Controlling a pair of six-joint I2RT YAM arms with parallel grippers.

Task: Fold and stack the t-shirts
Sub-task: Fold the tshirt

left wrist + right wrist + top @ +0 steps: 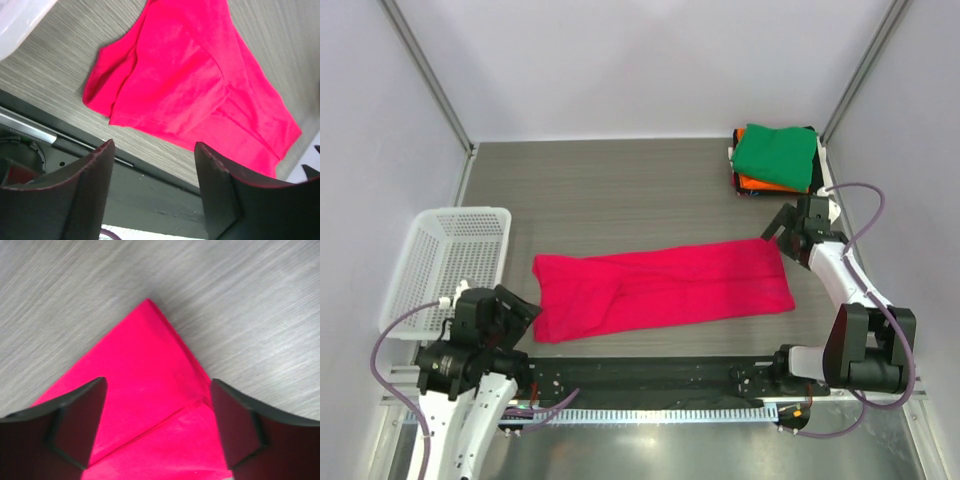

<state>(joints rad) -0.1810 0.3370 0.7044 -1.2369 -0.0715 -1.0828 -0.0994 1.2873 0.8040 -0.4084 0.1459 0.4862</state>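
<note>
Top external view shows the pink-red t-shirt point(660, 290) lying flat in the middle of the table point(610, 190), already folded lengthwise into a long band that runs from left to right. In the far right corner is the stack of finished shirts, with a green t-shirt point(777, 155) on top and an orange t-shirt point(760, 184) under it. A white mesh basket point(420, 262) stands at the left edge.

The left gripper point(154, 145) hangs near the left end of the band. Its jaws stand apart and there is nothing between them. The right gripper point(159, 381) hangs above the far right corner of the band, also spread wide and empty, with the cloth corner showing between its fingers.

The shirt looks light, thin and very soft. I judge that it will bend and sag wherever it is not supported, and that the layers can slide over each other. To fold it again, it seems best to pinch all layers together at the corners of one short end, one gripper on each corner. The layered edge is clear in the right wrist view.
</note>
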